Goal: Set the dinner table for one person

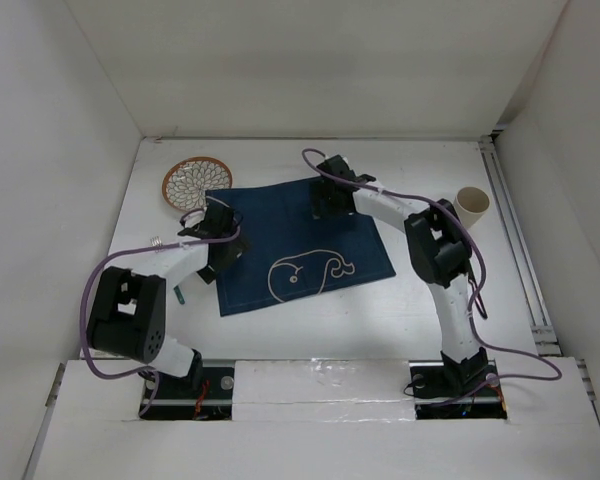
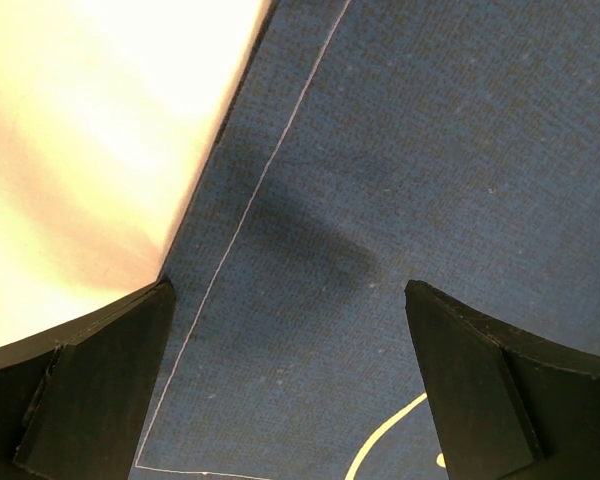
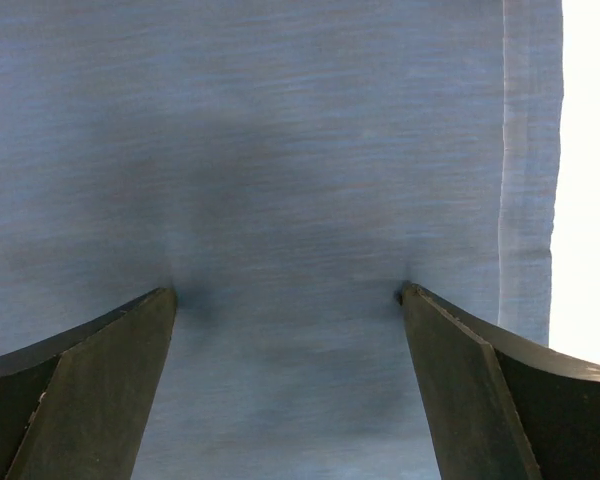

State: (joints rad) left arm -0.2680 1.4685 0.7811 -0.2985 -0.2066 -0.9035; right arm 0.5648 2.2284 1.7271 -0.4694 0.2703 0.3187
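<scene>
The left gripper [image 2: 290, 290] is hanging over the left edge of the navy placemat [image 1: 300, 245] with its fingers spread. The right gripper [image 3: 288, 292] is also holding its fingers wide apart, at the far edge. The white dinner table [image 1: 430, 310] is lying under everything, with the placemat near its middle.

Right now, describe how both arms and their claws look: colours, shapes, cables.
Both the left arm and the right arm have white tubular links joined by blocky black joint housings. A purple cable loops loosely along each. The left claw and right claw each have two matte black, wedge-shaped fingers tapering toward the tips. No markings show.
</scene>
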